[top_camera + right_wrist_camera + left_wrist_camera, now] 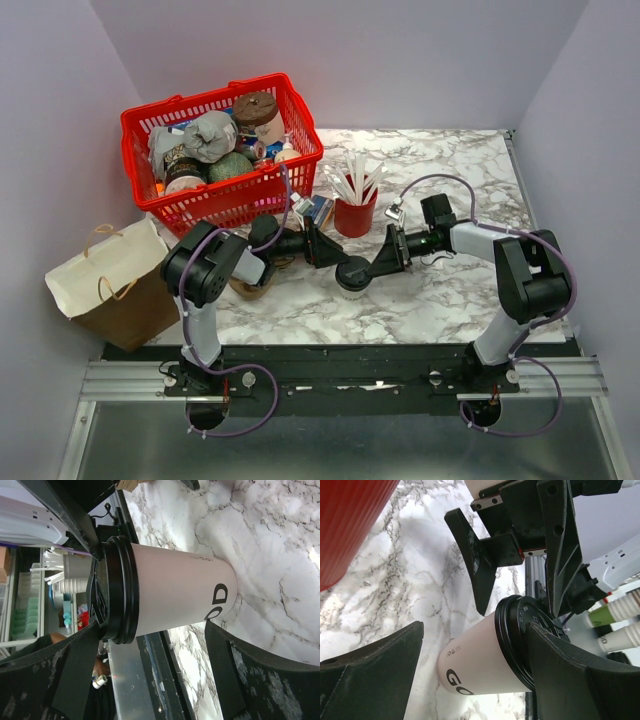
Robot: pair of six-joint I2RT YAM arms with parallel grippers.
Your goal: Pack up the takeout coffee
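**Operator:** Finger state?

**Technician:** The left gripper (475,630) and the right gripper (152,625) are both spread wide. Neither grips anything.

**Operator:** Cup location?

**Technician:** The small cream-white paper cup with the round black plastic lid (180,592) stands at both sets of fingertips, between the grippers, on the white marble table (440,300).

**Operator:** Step?

**Technician:** Probably pressing the lid onto the cup. Next, draw both grippers back from the cup. The cup likely stays standing on the table for now.
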